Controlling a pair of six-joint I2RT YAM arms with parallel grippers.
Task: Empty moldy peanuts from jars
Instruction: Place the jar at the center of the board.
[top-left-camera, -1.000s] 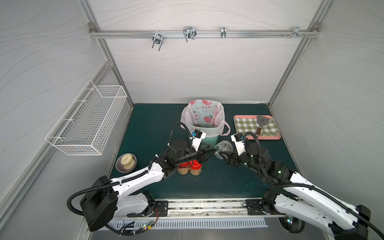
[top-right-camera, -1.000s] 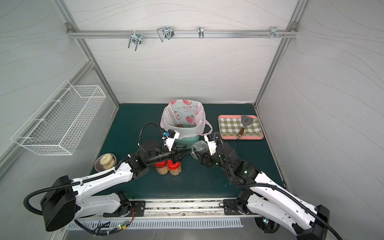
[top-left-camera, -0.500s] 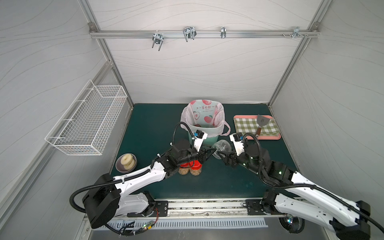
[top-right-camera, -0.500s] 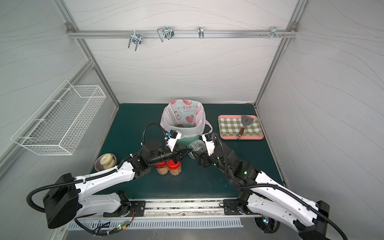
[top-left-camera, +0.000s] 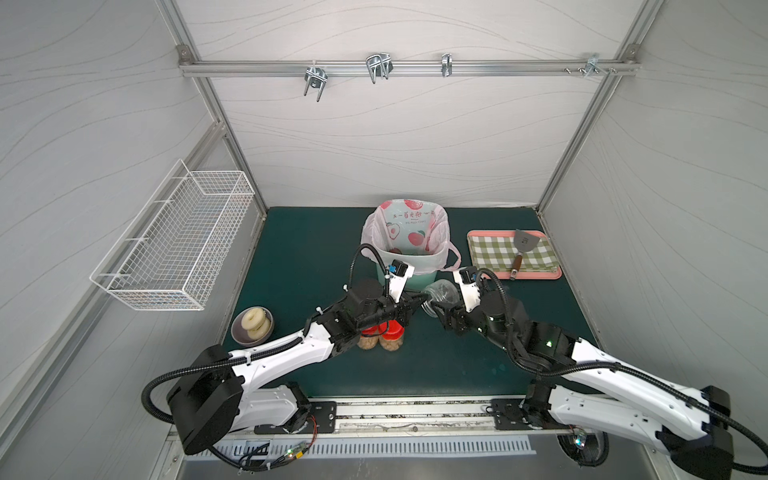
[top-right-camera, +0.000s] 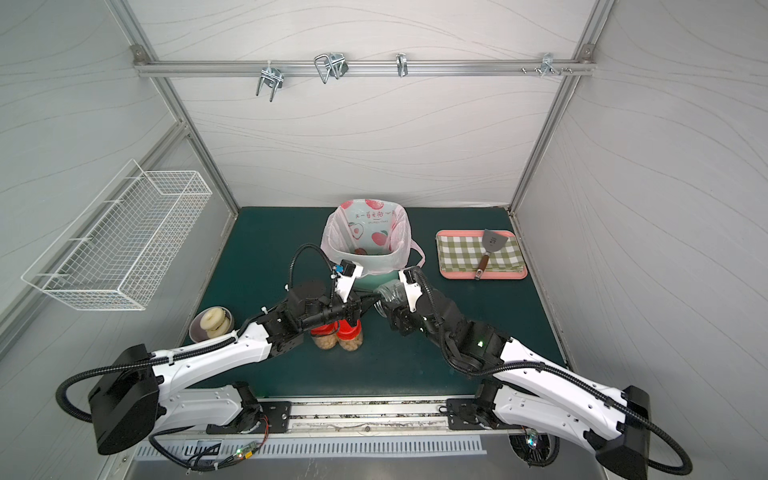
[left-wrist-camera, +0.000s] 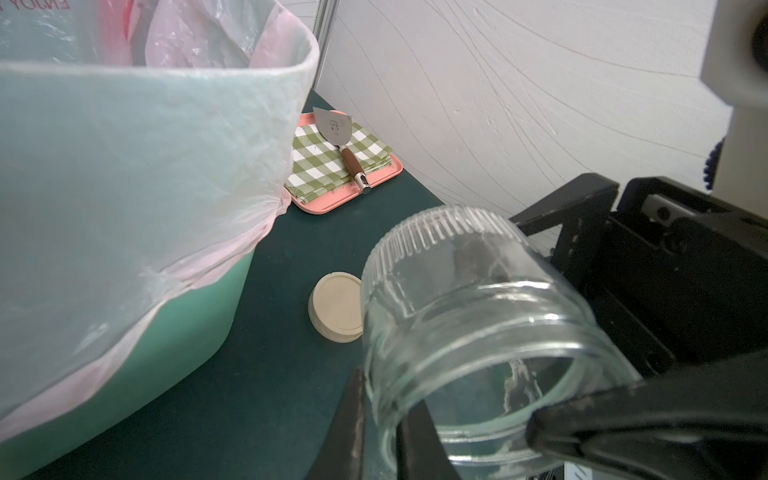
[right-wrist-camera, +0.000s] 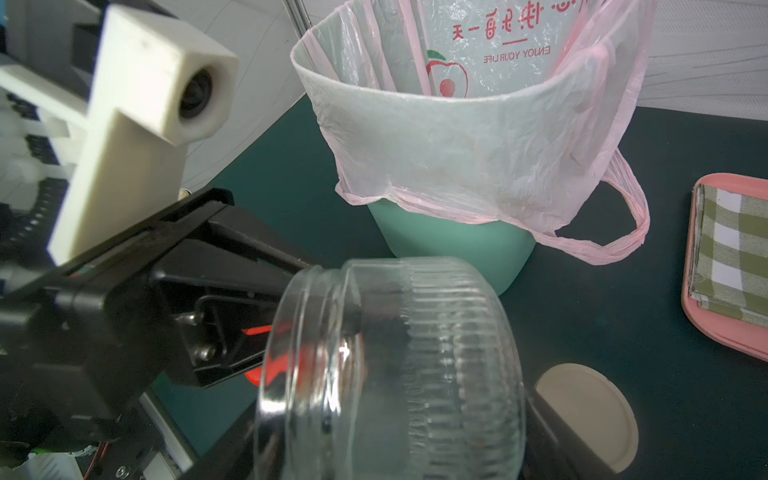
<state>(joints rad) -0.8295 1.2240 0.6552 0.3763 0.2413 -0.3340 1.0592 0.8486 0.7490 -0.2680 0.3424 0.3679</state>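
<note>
- right gripper (top-left-camera: 440, 306) is clamped round the ribbed body of the short empty jar (right-wrist-camera: 395, 365); it's held on its side in the air just near of the mint bin (right-wrist-camera: 453, 249), mouth facing left; no kernels in it that I can see
- left gripper (top-left-camera: 423, 296) is pinched shut on that jar's rim, one finger inside the mouth and one outside; looks like a handover to me
- the beige lid (left-wrist-camera: 336, 306) lies flat on the mat (top-left-camera: 457, 365) below the jar, beside the bin
- the moldy peanuts (top-left-camera: 390, 345) are in the two red-lidded jars (top-left-camera: 391, 332); both upright, side by side, near side of the mat under the left arm, lids on
- tip for this step: a rim pinch on smooth glass is a weak hold, so get the left squeeze firm before the right lets go; open the right slowly and pull straight back so the jar doesn't twist; keep it low over the mat, clear of the lid and the pink bag (right-wrist-camera: 478, 137)
</note>
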